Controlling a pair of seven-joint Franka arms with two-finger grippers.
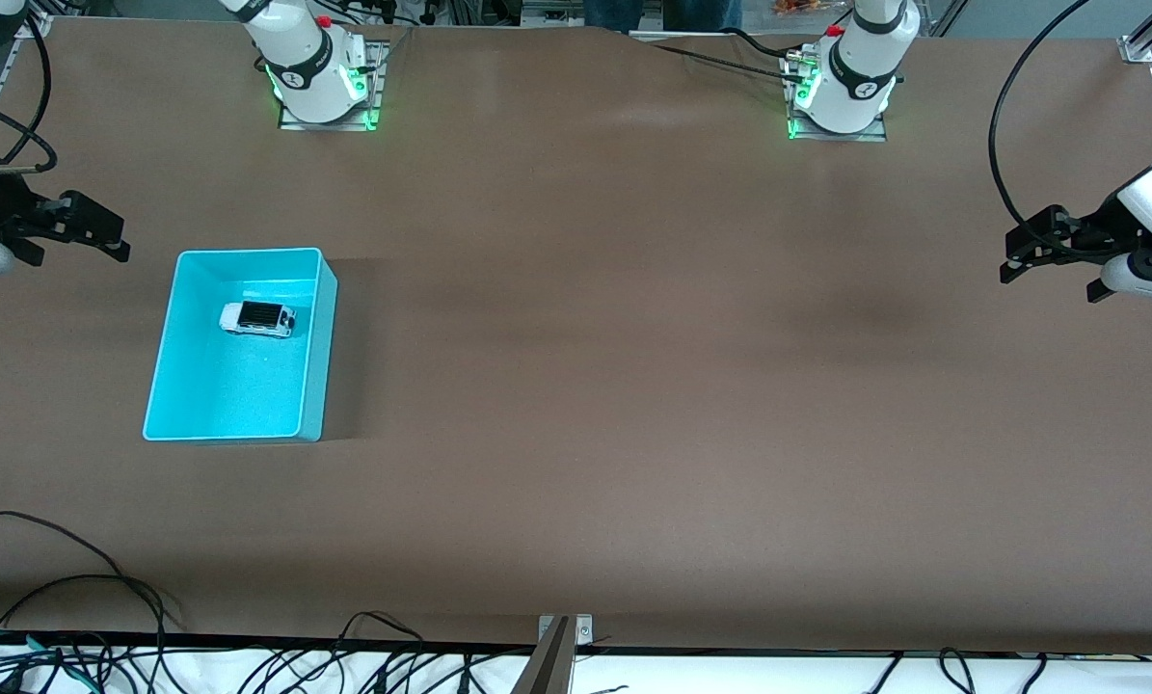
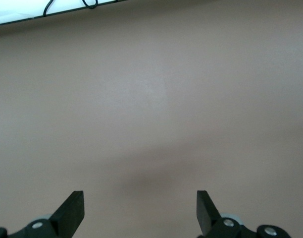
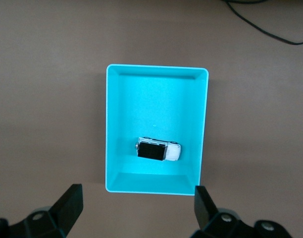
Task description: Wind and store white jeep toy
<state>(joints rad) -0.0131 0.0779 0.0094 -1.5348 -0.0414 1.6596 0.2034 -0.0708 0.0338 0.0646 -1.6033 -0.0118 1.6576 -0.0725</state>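
Brown table [image 1: 633, 386], white jeep toy [image 1: 258, 319] in bin [image 1: 320, 337]

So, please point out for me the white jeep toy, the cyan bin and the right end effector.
white jeep toy [image 1: 258, 319], front view, on its black roof.
cyan bin [image 1: 323, 347], front view, on its side wall toward the left arm's end.
right end effector [image 1: 118, 246], front view, between its open fingertips.

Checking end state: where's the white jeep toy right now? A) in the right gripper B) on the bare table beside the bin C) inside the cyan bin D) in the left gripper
C: the white jeep toy lies on the floor of the cyan bin, and both the left gripper and the right gripper are open and hold nothing.
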